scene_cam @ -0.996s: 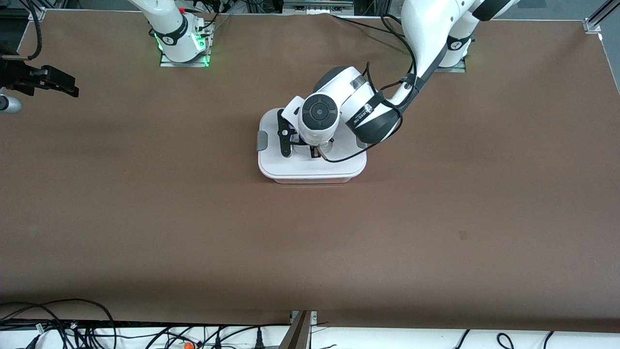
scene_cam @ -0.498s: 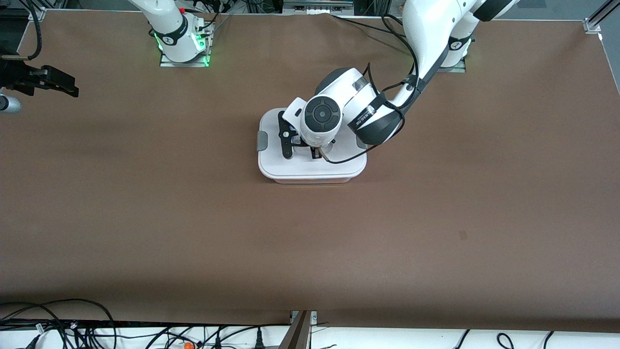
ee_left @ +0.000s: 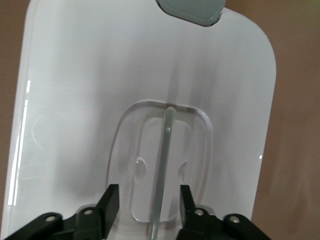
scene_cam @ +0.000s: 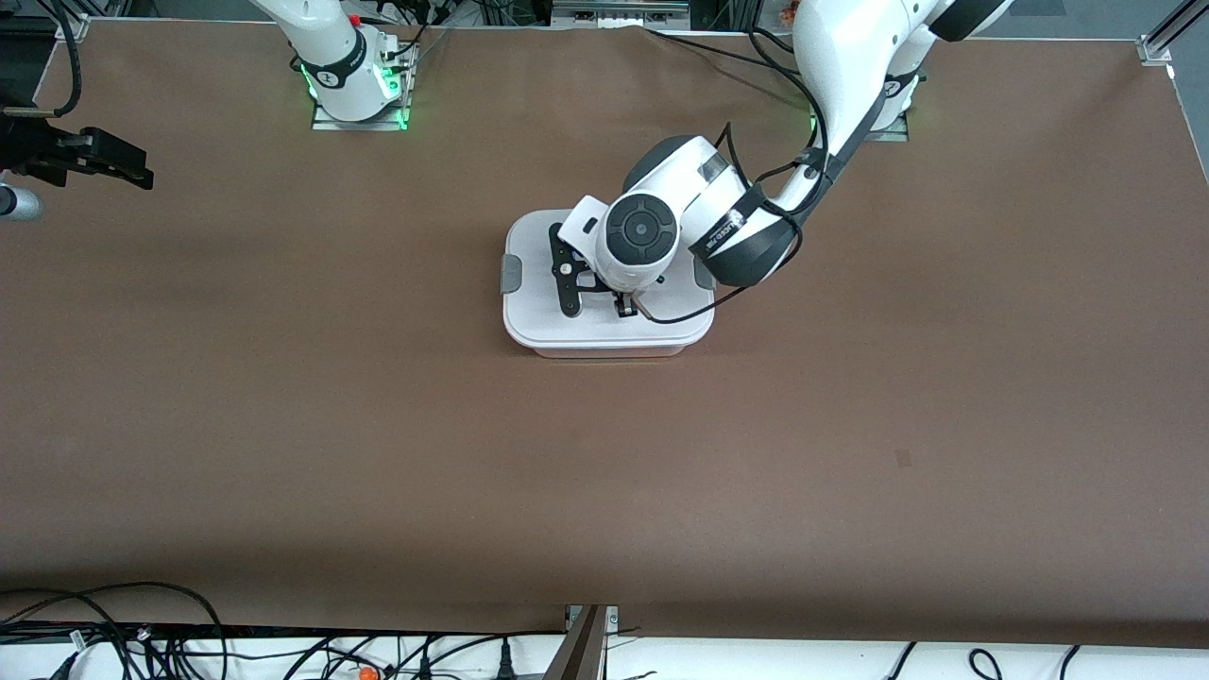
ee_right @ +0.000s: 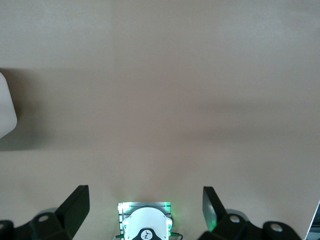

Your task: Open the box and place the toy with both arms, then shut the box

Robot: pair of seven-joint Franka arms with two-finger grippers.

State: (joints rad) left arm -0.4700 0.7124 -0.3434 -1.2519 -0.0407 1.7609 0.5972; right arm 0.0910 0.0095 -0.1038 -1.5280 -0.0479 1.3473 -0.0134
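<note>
Box [scene_cam: 604, 321] mid-surface, lid on. Left hand [ee_left: 148, 200] over lid, fingers spread astride handle [ee_left: 162, 170], gripping nothing. Right hand [ee_right: 145, 205] waits, spread, at right-arm edge. No legible writing.

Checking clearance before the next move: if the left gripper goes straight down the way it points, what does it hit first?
Most likely the clear handle in the lid of the box: the left gripper hangs open, fingers either side of the handle.

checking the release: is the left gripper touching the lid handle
Apart. In the left wrist view the left gripper straddles the handle with lid showing between each finger and it.
</note>
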